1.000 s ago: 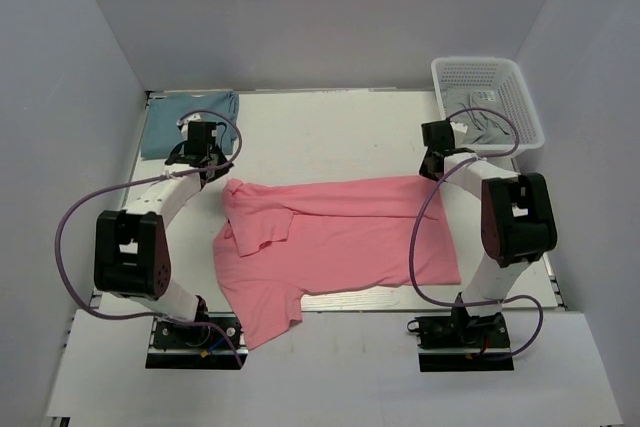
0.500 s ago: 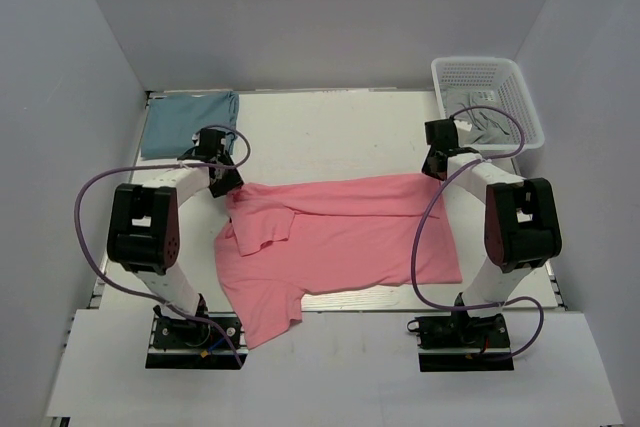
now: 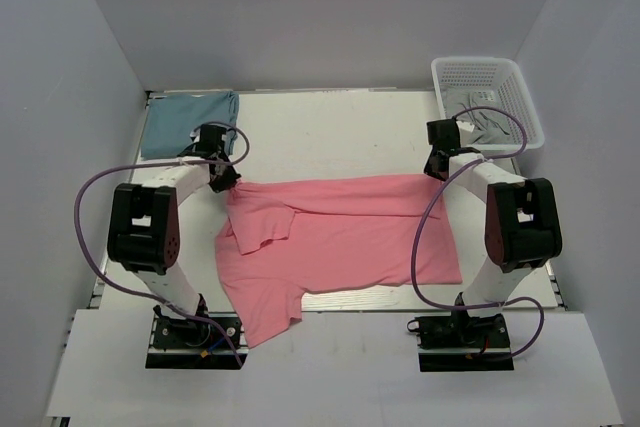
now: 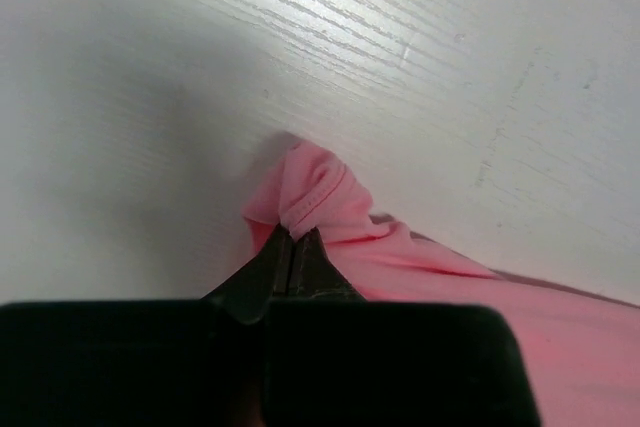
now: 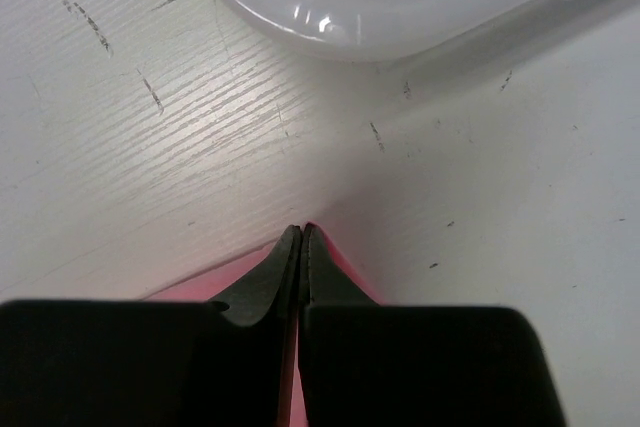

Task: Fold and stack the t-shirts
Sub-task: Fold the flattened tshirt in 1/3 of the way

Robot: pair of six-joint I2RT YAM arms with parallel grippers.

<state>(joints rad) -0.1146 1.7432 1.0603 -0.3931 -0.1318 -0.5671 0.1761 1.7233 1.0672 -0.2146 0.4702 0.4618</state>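
Pinching a bunched hem at the far left corner of the salmon pink t-shirt [image 3: 340, 237], the left fingers [image 4: 275, 265] have just opened and snapped shut, after moving down beside the folded teal-blue t-shirt [image 3: 188, 119] at the far left of the counter [image 3: 330, 127]. Across the spread shirt, the right fingers [image 5: 280, 272] stay pressed together on its far right corner, beside the white basket [image 3: 522, 97]. With both far corners held, a fold toward the near edge looks ready.

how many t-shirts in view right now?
2. A pink t-shirt lies spread across the middle of the table; a teal t-shirt sits folded at its far left corner. The white basket, far right, holds grey cloth, possibly another; cannot tell.
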